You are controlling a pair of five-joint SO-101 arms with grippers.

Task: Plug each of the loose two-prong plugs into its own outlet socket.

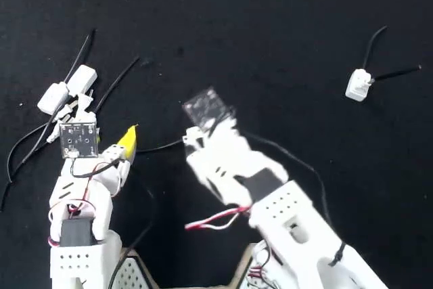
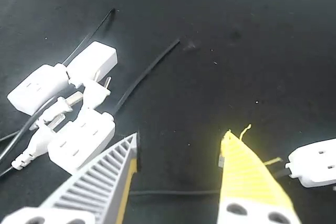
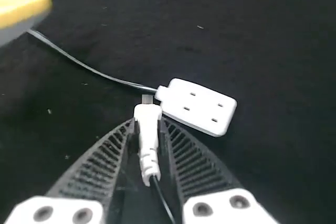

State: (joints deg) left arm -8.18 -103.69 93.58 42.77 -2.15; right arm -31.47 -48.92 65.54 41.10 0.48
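My right gripper (image 3: 147, 125) is shut on a white two-prong plug (image 3: 146, 132). The plug's prongs point at the cord end of a white outlet block (image 3: 199, 106) lying just ahead of it on the black table. In the high view this gripper (image 1: 196, 143) is at the table's middle. My left gripper (image 2: 181, 140) is open and holds nothing, its yellow fingertip (image 1: 127, 141) low over the table. Beside it, at the left, lies a cluster of three outlet blocks (image 2: 81, 137) and loose plugs (image 2: 97, 90) with black cords. Another outlet (image 1: 357, 86) lies far right.
Thin black cords (image 1: 115, 82) trail from the left cluster across the black table (image 1: 270, 45). A cord (image 3: 79, 64) runs from the middle outlet toward the left arm. The middle outlet (image 2: 314, 165) shows at the edge of the left wrist view.
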